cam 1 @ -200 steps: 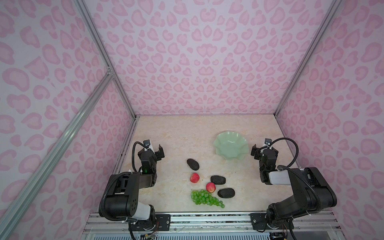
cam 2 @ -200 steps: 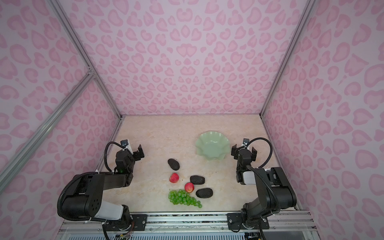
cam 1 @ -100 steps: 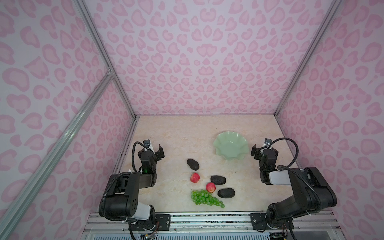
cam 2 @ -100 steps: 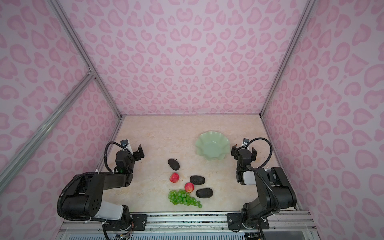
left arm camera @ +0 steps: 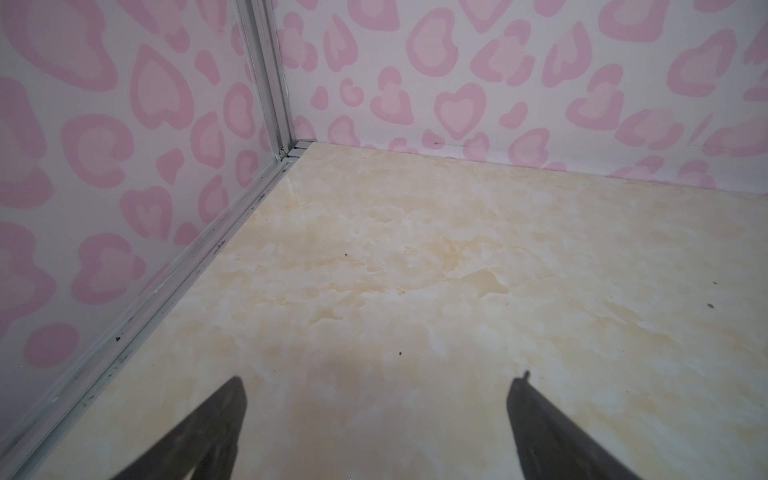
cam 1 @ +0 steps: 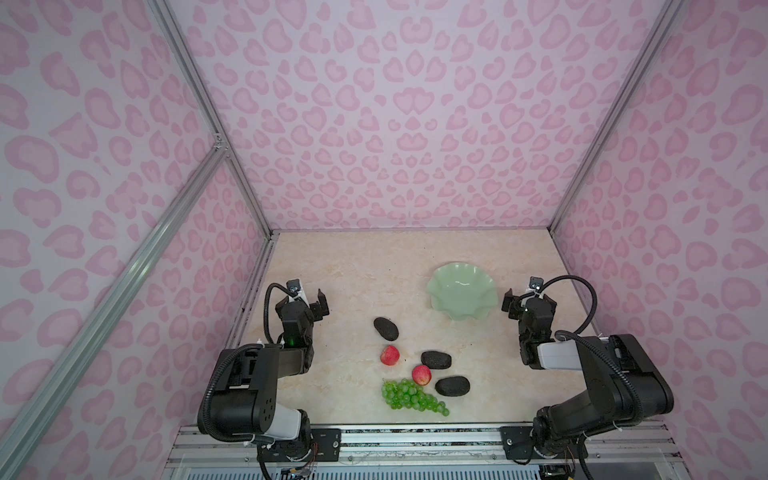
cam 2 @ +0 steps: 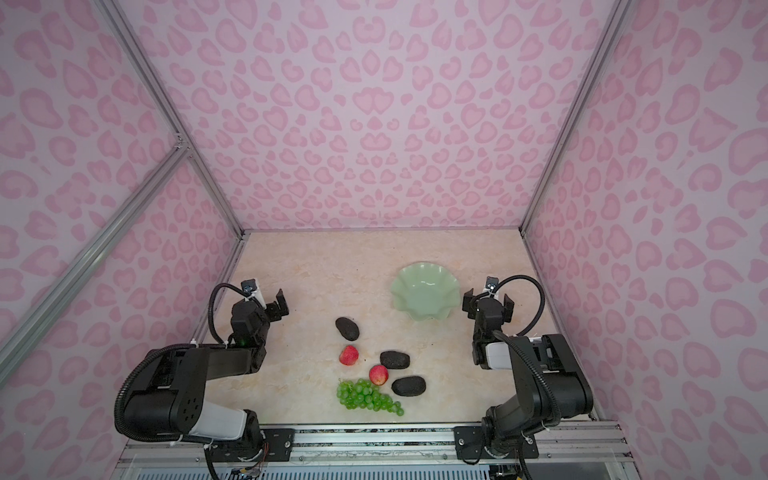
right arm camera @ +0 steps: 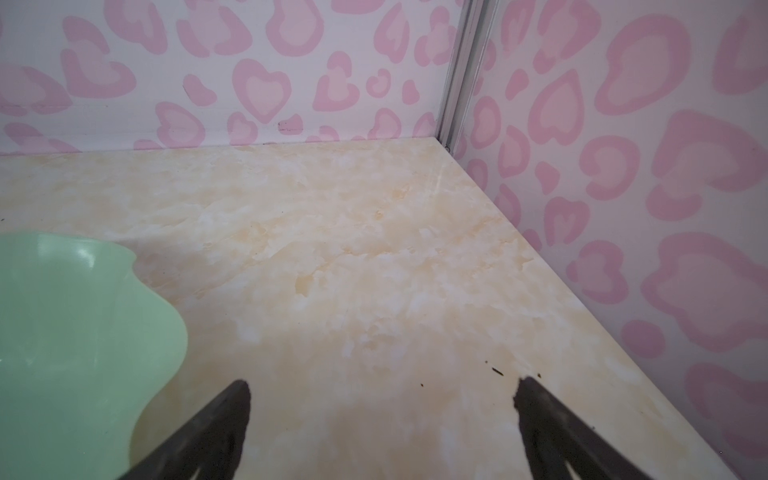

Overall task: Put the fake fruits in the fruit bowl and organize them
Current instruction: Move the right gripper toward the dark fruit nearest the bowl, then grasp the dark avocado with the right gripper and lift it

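**Six fruits on the desk outside the bowl, both sets of fingers spread wide**

All six fruits lie on the desk (cam 1: 353, 266), outside the bowl (cam 1: 462, 291), in a loose group near the front edge. In both top views the grapes (cam 1: 411, 398) are nearest the front. The front apple (cam 1: 421, 375) sits just behind the bunch. The front avocado (cam 1: 452, 386) is just to its right and the middle avocado (cam 1: 436, 360) just behind it. The left apple (cam 1: 390, 355) lies a little further left, and the back avocado (cam 1: 386, 328) lies just behind that one, at a slant.

The bowl is pale green with a wavy rim. It stands upright behind and to the right of the group, apart from every fruit. Part of its rim also shows in the right wrist view.

The right fingers (cam 1: 508, 300) are spread wide and hold nothing, just beside the bowl's right edge. The left fingers (cam 1: 322, 300) are also spread wide and hold nothing. They are on the left side of the desk, well apart from the fruits, and face the back left corner.

Pink heart-spotted walls (cam 1: 395, 124) close in three sides. A metal rail (cam 1: 415, 432) along the front carries both arm bases.
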### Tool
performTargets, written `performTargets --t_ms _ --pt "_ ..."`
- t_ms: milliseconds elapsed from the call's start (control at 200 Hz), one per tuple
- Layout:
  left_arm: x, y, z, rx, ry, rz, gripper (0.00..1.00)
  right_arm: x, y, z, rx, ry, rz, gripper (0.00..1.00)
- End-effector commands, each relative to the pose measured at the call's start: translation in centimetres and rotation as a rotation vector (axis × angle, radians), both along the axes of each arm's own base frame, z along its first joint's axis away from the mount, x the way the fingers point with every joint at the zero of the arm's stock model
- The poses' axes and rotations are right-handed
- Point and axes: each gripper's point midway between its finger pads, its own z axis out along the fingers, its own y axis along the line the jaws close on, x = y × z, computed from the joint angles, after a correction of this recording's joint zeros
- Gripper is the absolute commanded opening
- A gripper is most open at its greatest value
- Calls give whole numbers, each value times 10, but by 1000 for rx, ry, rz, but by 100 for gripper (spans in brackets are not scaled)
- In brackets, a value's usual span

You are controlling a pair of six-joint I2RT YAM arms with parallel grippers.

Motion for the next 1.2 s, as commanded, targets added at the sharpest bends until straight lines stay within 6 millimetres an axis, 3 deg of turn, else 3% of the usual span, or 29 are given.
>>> performTargets --t_ms 0,120,255,375,485,610,805,980,1195 --pt "11 -4 29 6 25 -11 98 -9 -18 24 22 -84 -100 99" --pt "5 3 73 -81 64 62 98 -15 -22 64 98 -63 -145 99" --pt "-20 -6 124 -158 -47 21 98 -15 22 112 284 -57 72 99" --pt "-42 -23 142 -179 -52 -83 97 -29 74 121 299 -3 328 98" --pt "-57 -36 154 -188 -58 -158 97 -53 124 109 223 153 475 96" --pt "-68 -48 165 -224 -98 -225 98 -90 178 79 101 345 644 95" --pt "-66 -57 163 -285 -74 -261 98 -142 238 24 -11 574 837 92" --pt "-58 -67 152 -320 23 -298 99 -173 263 -16 -74 733 918 90" --pt "-57 -68 148 -330 51 -303 99 -181 276 -36 -103 807 941 88"
